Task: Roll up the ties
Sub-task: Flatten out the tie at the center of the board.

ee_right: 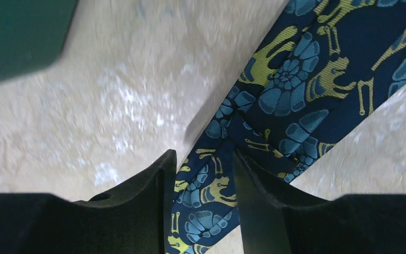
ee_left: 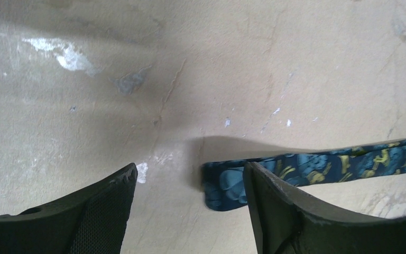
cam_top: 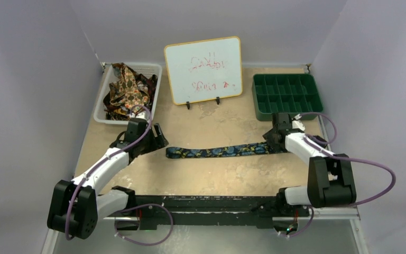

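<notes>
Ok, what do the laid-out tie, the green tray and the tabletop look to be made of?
The tie: woven fabric with a slight sheen, perhaps silk or polyester; it creases softly. The green tray: moulded plastic, matte, with thin divider walls. The tabletop: hard and pale, stone-like or painted board, scuffed and chipped; cannot tell which.

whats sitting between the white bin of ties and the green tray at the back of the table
A small whiteboard with red scribbles stands between the white bin of ties and the green tray, shown in the top external view.
</notes>
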Controlling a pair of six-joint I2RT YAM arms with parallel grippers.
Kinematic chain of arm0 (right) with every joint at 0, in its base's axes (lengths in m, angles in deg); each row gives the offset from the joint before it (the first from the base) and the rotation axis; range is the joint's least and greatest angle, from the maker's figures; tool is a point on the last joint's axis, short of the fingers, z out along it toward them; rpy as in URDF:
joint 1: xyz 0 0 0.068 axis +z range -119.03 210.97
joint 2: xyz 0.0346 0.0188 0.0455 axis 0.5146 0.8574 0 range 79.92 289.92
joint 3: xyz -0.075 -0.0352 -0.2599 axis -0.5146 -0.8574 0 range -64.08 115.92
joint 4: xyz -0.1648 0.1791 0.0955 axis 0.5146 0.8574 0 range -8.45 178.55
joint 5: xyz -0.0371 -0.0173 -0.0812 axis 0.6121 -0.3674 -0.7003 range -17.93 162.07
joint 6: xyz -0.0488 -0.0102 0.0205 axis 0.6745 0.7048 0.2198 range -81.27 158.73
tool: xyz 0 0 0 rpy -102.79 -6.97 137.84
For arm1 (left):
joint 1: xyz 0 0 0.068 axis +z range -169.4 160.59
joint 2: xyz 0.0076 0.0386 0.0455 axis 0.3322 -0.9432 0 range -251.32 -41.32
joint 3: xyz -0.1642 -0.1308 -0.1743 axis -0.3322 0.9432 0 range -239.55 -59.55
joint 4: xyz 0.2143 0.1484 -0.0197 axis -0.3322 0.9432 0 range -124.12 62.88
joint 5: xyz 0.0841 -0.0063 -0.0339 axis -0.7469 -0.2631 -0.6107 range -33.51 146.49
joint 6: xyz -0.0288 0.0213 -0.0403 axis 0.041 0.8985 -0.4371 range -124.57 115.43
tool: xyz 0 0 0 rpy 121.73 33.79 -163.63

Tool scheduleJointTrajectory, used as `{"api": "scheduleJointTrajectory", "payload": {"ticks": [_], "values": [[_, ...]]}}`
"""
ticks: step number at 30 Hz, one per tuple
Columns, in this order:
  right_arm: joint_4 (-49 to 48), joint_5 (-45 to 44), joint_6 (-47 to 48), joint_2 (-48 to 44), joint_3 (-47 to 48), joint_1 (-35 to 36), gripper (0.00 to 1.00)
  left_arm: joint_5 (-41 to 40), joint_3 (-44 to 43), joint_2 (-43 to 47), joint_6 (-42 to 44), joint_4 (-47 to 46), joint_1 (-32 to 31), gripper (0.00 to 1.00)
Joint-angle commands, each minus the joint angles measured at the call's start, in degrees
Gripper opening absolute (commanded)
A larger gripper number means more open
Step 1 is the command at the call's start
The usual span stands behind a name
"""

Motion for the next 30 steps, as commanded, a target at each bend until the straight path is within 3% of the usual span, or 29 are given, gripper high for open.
{"api": "scheduleJointTrajectory", "payload": {"ticks": [1, 7, 12, 16, 19, 22, 26, 30], "values": [[-1.65, -1.20, 3.38, 3.89, -0.58, -4.03, 0.47, 0.09, 1.90, 0.95, -1.34, -1.56, 0.76, 0.72], [-1.40, 0.41, 5.66, 5.39, 1.40, -4.93, 0.47, 0.89, 1.97, 0.30, -1.71, -2.31, 0.95, 0.72], [-3.57, 3.33, 12.23, -0.70, 3.10, -4.84, 0.49, 2.68, 1.93, 0.57, -1.51, -3.09, 0.94, 0.72], [-8.99, 14.80, 20.27, -10.79, 1.67, -4.60, 0.70, 6.04, 2.16, 0.42, -0.18, -4.53, 0.94, 0.73], [-16.65, 27.17, 24.15, -16.77, -0.74, -4.36, 0.78, 7.29, 2.20, -0.05, -0.54, -4.72, 0.94, 0.74], [-23.42, 38.28, 25.74, -15.31, -1.29, -1.65, 0.72, 8.41, 2.67, -0.63, -0.46, -5.33, 0.97, 0.73], [-28.72, 37.55, 26.08, -7.85, 2.72, 13.98, 0.63, 9.90, 3.66, -0.55, -0.75, -6.10, 1.03, 0.69], [-32.97, 37.15, 25.20, 3.42, 8.28, 26.40, 0.45, 9.41, 4.58, 2.27, -2.17, -4.05, 1.03, 0.68]]}}
